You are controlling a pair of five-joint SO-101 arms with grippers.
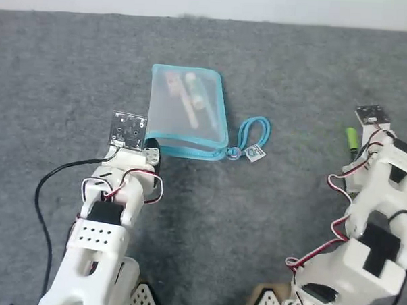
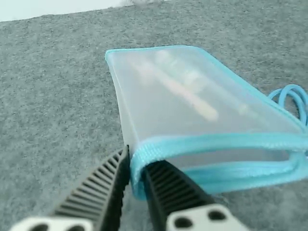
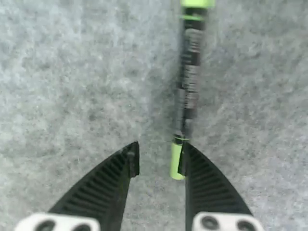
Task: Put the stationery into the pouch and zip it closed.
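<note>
The translucent pouch [image 1: 185,111] with blue trim lies flat on the grey mat, and several pieces of stationery [image 1: 192,98] show through it. My left gripper [image 2: 136,178] is shut on the blue zipper edge at the pouch's [image 2: 192,110] near left corner. A green and black pen [image 3: 187,96] lies on the mat at the far right [image 1: 351,140]. My right gripper [image 3: 159,161] stands open just above the mat. The pen's green near end lies against the inside of one finger [image 3: 207,187].
A blue wrist strap [image 1: 253,133] with a small tag [image 1: 255,153] trails from the pouch's right end. The grey mat [image 1: 268,216] stretches bare between the two arms. A black cable [image 1: 46,193] loops beside the left arm.
</note>
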